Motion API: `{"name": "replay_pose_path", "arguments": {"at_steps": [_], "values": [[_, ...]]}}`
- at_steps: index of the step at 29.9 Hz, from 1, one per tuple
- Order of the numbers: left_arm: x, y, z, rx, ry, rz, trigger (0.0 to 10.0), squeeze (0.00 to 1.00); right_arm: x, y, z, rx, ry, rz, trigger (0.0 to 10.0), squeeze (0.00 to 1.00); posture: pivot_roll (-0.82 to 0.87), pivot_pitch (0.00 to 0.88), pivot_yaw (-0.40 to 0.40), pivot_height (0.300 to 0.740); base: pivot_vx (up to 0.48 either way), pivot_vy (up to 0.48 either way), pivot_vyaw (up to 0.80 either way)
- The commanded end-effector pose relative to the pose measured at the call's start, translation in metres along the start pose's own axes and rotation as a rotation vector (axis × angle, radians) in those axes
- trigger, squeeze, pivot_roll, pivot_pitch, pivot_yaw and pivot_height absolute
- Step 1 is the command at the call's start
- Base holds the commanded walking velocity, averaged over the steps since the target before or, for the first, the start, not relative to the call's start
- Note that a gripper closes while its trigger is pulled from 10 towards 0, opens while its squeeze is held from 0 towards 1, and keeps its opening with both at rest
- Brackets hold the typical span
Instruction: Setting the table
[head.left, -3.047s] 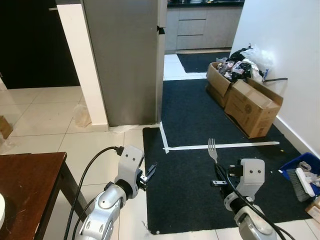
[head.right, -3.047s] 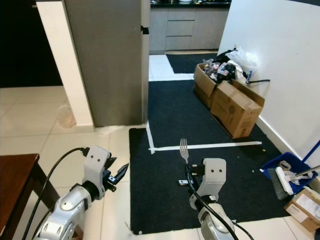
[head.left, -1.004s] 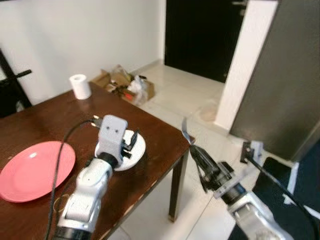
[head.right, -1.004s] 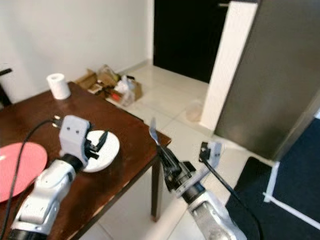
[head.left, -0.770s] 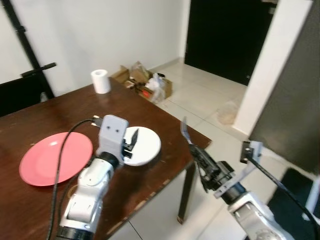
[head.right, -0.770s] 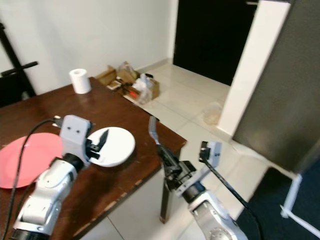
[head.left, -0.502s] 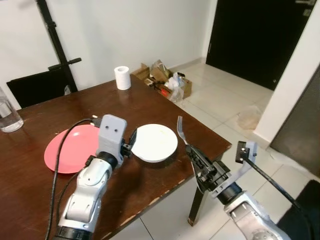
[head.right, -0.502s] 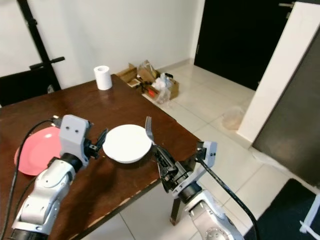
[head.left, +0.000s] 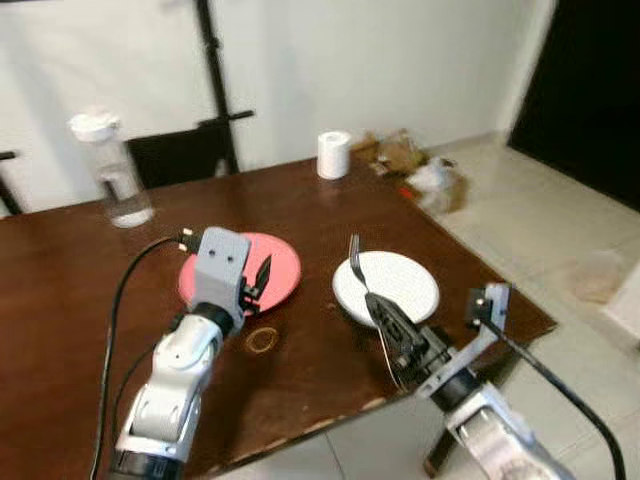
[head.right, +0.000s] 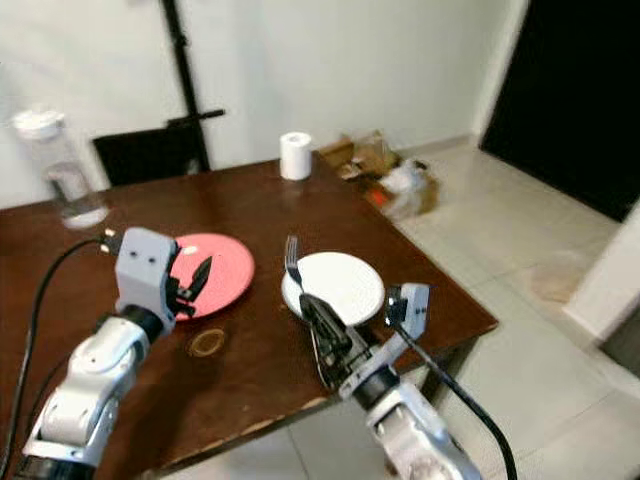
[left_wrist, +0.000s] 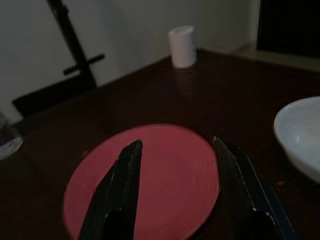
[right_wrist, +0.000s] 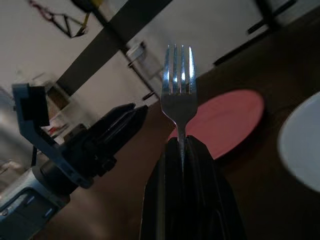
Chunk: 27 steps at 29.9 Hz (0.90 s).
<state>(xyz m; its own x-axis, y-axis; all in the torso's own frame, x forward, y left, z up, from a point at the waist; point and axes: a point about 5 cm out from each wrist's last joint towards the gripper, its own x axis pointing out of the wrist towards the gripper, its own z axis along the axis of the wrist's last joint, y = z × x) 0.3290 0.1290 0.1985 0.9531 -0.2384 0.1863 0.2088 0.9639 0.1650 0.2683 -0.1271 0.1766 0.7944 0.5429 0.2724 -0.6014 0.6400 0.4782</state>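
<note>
A silver fork (head.left: 356, 268) stands tines up in my right gripper (head.left: 393, 333), which is shut on its handle above the near right part of the brown table (head.left: 60, 300). In the right wrist view the fork (right_wrist: 179, 85) rises from between the closed fingers. Just beyond it sits a white plate (head.left: 397, 284). A pink plate (head.left: 284, 268) lies to its left. My left gripper (head.left: 259, 279) hovers over the pink plate's near side, open and empty; the left wrist view shows the pink plate (left_wrist: 165, 170) between its spread fingers.
A paper roll (head.left: 333, 154) stands at the table's far edge and a clear bottle (head.left: 110, 172) at the far left. A small ring (head.left: 262, 340) lies near the pink plate. A black stand (head.left: 215, 90) rises behind the table. Clutter (head.left: 412, 160) lies on the floor to the right.
The camera has swung left, bringing most of the table, bottle and stand into view. Both grippers have risen and turned, and the fork stays in the right gripper.
</note>
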Motion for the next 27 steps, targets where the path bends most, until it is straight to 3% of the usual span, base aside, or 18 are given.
{"name": "replay_pose_path", "arguments": {"at_steps": [1, 20, 23, 27], "values": [[-0.001, -0.002, -0.002, 0.002, 0.015, -0.004, 10.0, 0.00, -0.002, -0.001, -0.001, -0.002, 0.005, -0.005, 10.0, 0.00, 0.04, 0.024, 0.089, 0.740, 0.000, 0.000, 0.76], [0.000, -0.003, -0.003, -0.003, 0.030, 0.004, 10.0, 0.00, -0.005, -0.008, -0.006, -0.013, 0.026, -0.055, 10.0, 0.00, 0.04, 0.033, 0.085, 0.740, 0.000, 0.000, 0.76], [0.000, -0.003, -0.004, -0.005, 0.035, 0.007, 10.0, 0.00, -0.005, -0.012, -0.006, -0.023, 0.024, -0.087, 10.0, 0.00, 0.04, 0.033, 0.084, 0.740, 0.000, 0.000, 0.76], [0.002, -0.003, -0.006, -0.010, 0.047, 0.016, 10.0, 0.00, -0.006, -0.029, -0.004, -0.040, 0.011, -0.231, 10.0, 0.00, 0.04, 0.035, 0.084, 0.740, 0.000, 0.000, 0.33]]}}
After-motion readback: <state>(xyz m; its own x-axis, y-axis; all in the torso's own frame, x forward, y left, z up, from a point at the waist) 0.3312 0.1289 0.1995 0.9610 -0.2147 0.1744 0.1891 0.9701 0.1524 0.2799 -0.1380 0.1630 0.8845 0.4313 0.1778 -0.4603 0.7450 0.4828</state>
